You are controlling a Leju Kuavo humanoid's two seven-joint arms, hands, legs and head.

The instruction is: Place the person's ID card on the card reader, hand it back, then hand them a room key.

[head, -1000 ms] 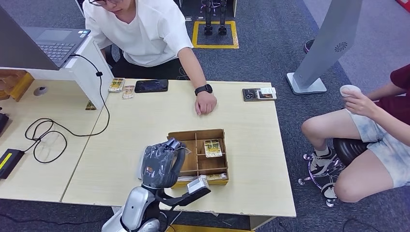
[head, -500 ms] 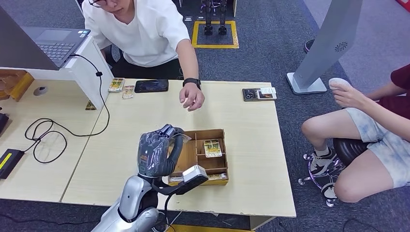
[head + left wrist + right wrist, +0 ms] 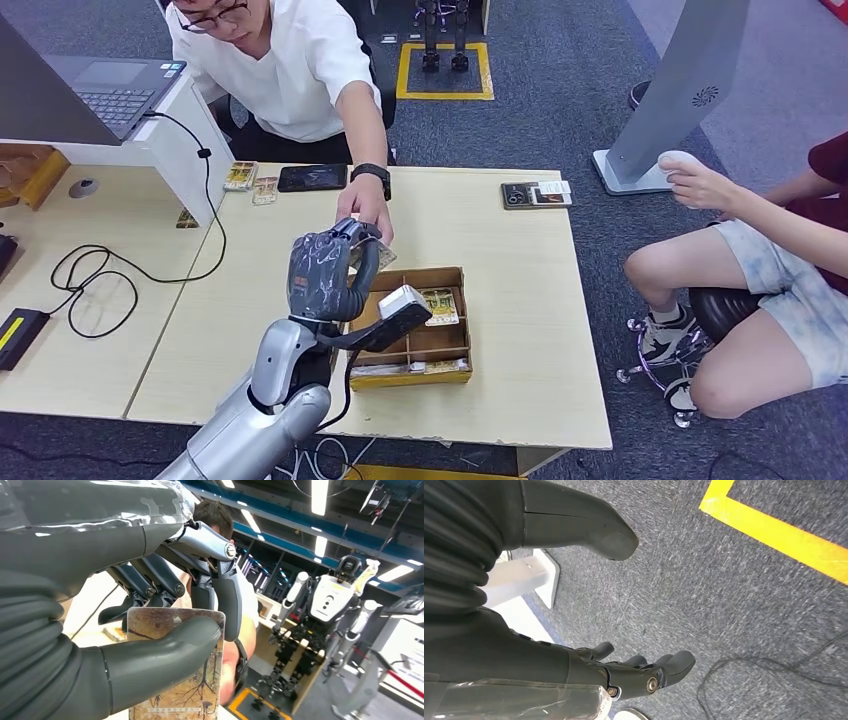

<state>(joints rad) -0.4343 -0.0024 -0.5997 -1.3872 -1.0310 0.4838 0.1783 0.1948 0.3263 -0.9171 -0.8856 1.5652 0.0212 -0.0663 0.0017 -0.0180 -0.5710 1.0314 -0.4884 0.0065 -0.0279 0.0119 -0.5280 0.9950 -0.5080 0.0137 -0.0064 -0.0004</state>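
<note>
One card (image 3: 177, 672) sits pinched in your left hand (image 3: 325, 272), thumb across its face and the other fingers behind it, as the left wrist view shows. A second ago that hand was low over the near left corner of the compartment box (image 3: 452, 352); it has since risen and pushed out toward the far edge of the surface (image 3: 500, 230). The person's hand (image 3: 368, 212) has left its resting spot on the surface and now reaches in to meet yours, its fingers right at the card. Whether they have closed on it you cannot tell. Since the card seems to come from the box, this is most likely the room key handover, the last step of the task. Hold your grip until their pinch is plainly set, then let go. Another card (image 3: 438, 305) lies in a far compartment of the box. Your right hand (image 3: 624, 672) hangs over the carpet with its fingers loosely spread, holding nothing.
</note>
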